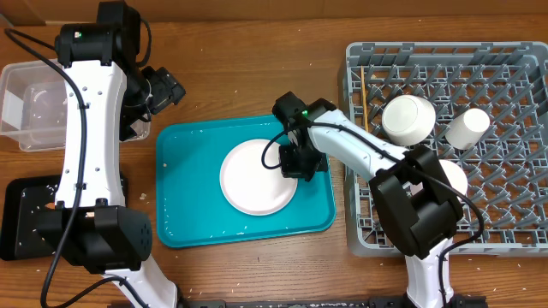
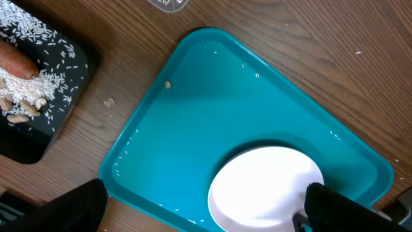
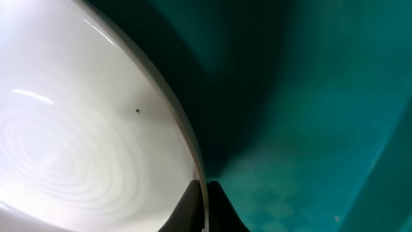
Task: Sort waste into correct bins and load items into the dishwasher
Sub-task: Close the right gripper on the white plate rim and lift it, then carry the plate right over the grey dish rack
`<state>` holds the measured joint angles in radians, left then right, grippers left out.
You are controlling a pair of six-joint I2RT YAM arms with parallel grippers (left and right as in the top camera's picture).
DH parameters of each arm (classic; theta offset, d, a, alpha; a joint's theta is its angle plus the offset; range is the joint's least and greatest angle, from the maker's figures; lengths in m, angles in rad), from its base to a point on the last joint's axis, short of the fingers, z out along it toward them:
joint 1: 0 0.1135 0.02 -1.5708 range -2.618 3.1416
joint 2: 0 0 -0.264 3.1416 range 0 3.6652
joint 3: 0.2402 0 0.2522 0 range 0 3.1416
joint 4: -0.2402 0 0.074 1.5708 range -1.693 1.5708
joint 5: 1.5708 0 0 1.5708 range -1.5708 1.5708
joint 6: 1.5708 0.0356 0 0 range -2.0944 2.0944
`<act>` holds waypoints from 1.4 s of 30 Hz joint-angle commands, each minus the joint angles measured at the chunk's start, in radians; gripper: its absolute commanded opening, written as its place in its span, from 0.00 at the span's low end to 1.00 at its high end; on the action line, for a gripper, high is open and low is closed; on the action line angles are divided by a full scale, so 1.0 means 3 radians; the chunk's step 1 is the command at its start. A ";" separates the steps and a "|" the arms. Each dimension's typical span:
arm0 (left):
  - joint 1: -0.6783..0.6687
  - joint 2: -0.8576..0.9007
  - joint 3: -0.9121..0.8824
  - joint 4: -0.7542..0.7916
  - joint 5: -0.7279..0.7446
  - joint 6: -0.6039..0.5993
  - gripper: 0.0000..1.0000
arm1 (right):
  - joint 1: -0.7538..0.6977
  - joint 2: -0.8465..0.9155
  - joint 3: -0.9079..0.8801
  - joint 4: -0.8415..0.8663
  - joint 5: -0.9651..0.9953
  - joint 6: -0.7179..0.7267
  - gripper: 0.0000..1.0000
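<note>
A flat white plate [image 1: 255,178] lies on the teal tray [image 1: 188,184]. My right gripper [image 1: 300,162] is shut on the plate's right rim; in the right wrist view both fingers [image 3: 206,206] pinch the rim of the plate [image 3: 84,129], with dark shadow under it. My left gripper [image 1: 163,85] is open and empty, held above the table left of the tray. Its view shows the plate [image 2: 264,187], and a carrot [image 2: 16,61] and rice [image 2: 29,84] in the black tray [image 2: 71,96]. The grey dish rack [image 1: 514,214] holds two bowls [image 1: 408,118], a cup [image 1: 467,128] and chopsticks [image 1: 365,98].
The clear tub [image 1: 30,103] stands at the far left, with the black tray [image 1: 21,214] in front of it. Rice grains are scattered on the teal tray [image 2: 193,116]. My right arm crosses the rack's left edge and partly hides the second bowl [image 1: 454,178].
</note>
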<state>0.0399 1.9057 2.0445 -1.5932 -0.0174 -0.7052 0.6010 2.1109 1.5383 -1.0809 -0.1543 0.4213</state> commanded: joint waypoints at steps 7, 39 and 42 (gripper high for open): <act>-0.0009 -0.0069 0.0015 0.0004 0.0024 -0.0019 1.00 | -0.0234 -0.0179 0.0791 -0.0774 0.1007 0.0086 0.04; -0.0009 -0.0069 0.0015 0.0081 0.0024 -0.0018 1.00 | -0.2327 -0.0786 0.1808 -0.0749 0.2970 -0.0198 0.04; -0.0009 -0.0069 0.0015 0.0081 0.0023 -0.0018 1.00 | -0.2327 -0.0786 0.1807 -0.0760 0.2982 -0.0198 0.04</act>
<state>0.0399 1.9057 2.0445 -1.5711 -0.0177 -0.7052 -0.1020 1.8893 2.0628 -1.3170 0.7063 0.3840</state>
